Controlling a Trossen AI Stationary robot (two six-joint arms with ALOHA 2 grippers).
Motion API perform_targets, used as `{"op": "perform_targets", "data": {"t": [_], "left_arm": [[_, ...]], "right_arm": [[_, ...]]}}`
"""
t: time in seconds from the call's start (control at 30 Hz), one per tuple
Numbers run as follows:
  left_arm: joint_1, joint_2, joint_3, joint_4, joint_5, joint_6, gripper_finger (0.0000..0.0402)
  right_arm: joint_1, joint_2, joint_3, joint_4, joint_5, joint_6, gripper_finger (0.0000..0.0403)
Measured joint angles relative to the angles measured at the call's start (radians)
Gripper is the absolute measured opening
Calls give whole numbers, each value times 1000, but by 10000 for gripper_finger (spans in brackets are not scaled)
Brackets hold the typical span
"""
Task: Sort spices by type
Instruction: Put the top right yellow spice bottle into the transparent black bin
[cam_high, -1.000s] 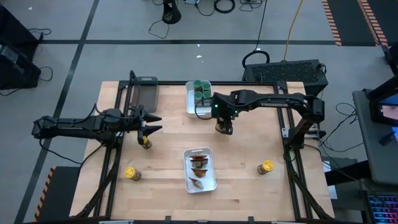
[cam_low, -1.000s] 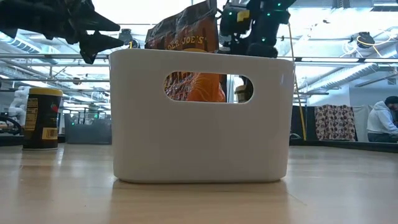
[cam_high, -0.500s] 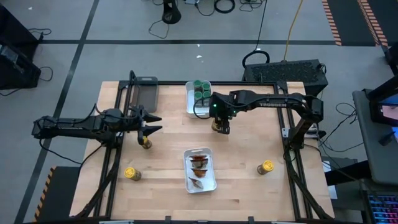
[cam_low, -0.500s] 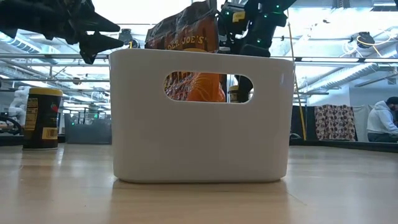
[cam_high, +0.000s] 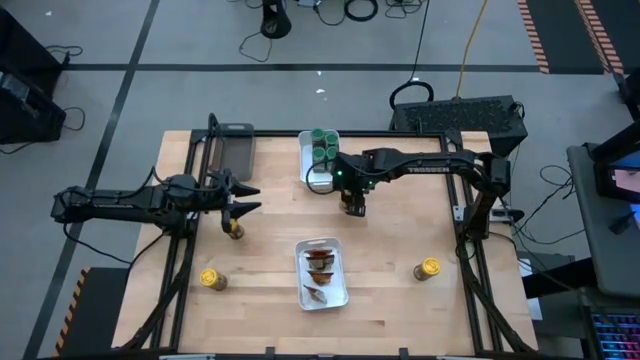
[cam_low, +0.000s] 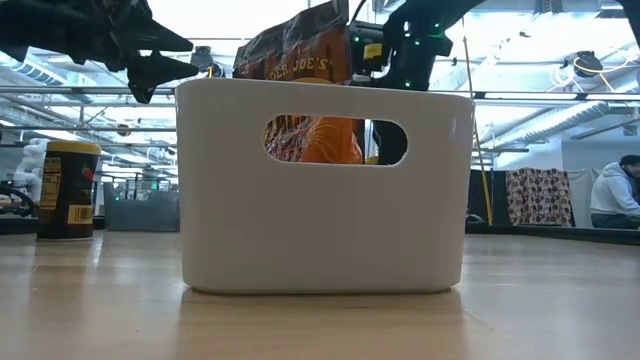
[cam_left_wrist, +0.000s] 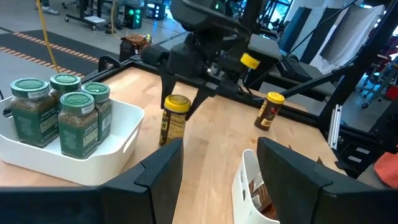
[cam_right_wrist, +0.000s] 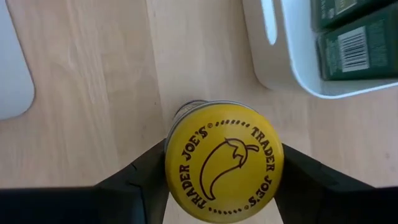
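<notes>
Green-lidded jars (cam_high: 323, 147) and packets (cam_high: 320, 266) binned. Right claw (cam_high: 350, 205) grips a yellow-lidded jar (cam_right_wrist: 222, 163) beside the green bin. Left claw (cam_high: 240, 197) open above another; two remain on surface (cam_high: 400, 240).

The right arm reaches in from the right side, stretched across the far middle of the bench, its wrist bent downward. Its end effector (cam_high: 351, 207) points straight down with both fingers (cam_right_wrist: 134, 180) clamped on a yellow-lidded jar (cam_right_wrist: 224, 160). The left arm is held high and level, its end effector (cam_high: 245, 197) parted and empty.
</notes>
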Motion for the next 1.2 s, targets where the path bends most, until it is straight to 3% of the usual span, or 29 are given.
{"op": "perform_targets", "data": {"t": [0.33, 0.77, 1.2], "left_arm": [[0, 0, 0, -11, 0, 0, 210], [0, 13, 0, -11, 0, 0, 210], [2, 215, 21, 152, -7, 56, 210]], "right_arm": [[0, 1, -1, 22, -19, -8, 261], [-1, -9, -1, 3, -15, -25, 267], [-5, -132, -1, -80, -13, -44, 267]]}}
